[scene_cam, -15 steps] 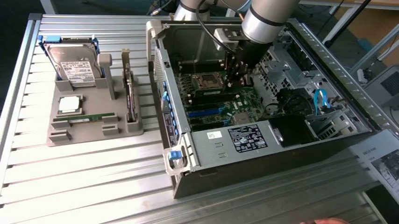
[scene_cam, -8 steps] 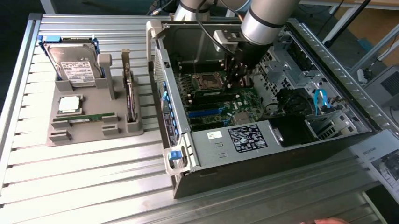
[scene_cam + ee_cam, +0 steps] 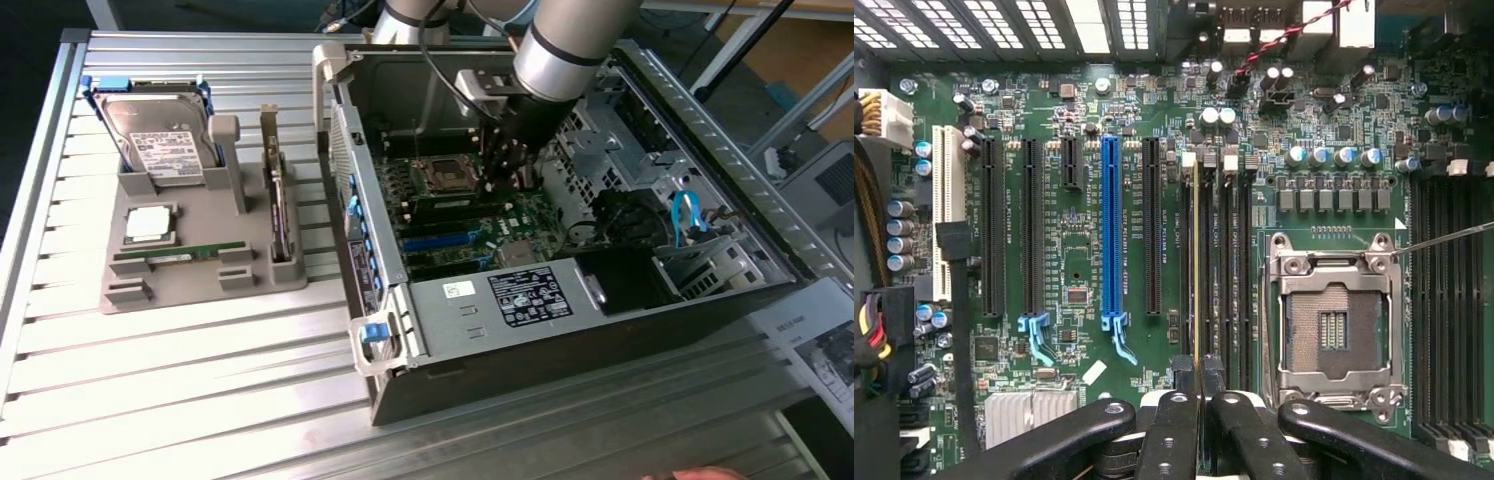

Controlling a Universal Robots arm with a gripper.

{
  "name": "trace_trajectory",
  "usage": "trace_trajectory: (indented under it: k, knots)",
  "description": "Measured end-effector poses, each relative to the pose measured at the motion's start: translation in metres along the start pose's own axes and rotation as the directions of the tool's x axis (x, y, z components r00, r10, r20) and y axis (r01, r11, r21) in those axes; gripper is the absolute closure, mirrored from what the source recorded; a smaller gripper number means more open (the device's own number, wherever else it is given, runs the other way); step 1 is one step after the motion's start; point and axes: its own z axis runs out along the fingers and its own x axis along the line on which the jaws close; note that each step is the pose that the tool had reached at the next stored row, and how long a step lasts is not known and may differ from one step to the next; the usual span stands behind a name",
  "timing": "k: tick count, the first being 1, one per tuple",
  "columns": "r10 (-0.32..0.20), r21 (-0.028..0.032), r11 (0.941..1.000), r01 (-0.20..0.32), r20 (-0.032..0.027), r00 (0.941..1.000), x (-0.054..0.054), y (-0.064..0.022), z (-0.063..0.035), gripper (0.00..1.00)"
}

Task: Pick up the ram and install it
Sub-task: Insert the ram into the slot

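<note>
Open computer case (image 3: 461,318) beside tray (image 3: 194,292) with hard drive (image 3: 163,140).

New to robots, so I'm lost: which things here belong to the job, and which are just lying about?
In the job: gripper, shut on the ram; memory slots; motherboard.
Lying about: hard drive, processor chip, dark card, green stick, all in the grey tray.

The motherboard (image 3: 1084,330) is dark green, with black slots (image 3: 992,230) and one bright blue slot (image 3: 1112,230). The ram (image 3: 1197,260) shows a yellow-green edge, and the end effector (image 3: 1199,372) is black. The bench (image 3: 187,380) is silver with parallel ribs.
</note>
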Motion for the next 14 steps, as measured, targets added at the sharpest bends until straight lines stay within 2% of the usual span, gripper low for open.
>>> trace_trajectory:
  k: [14]
  knots:
    - [0.0,0.0,1.0,0.0,0.0001,1.0,0.0007,-0.0002,0.0039,0.88]
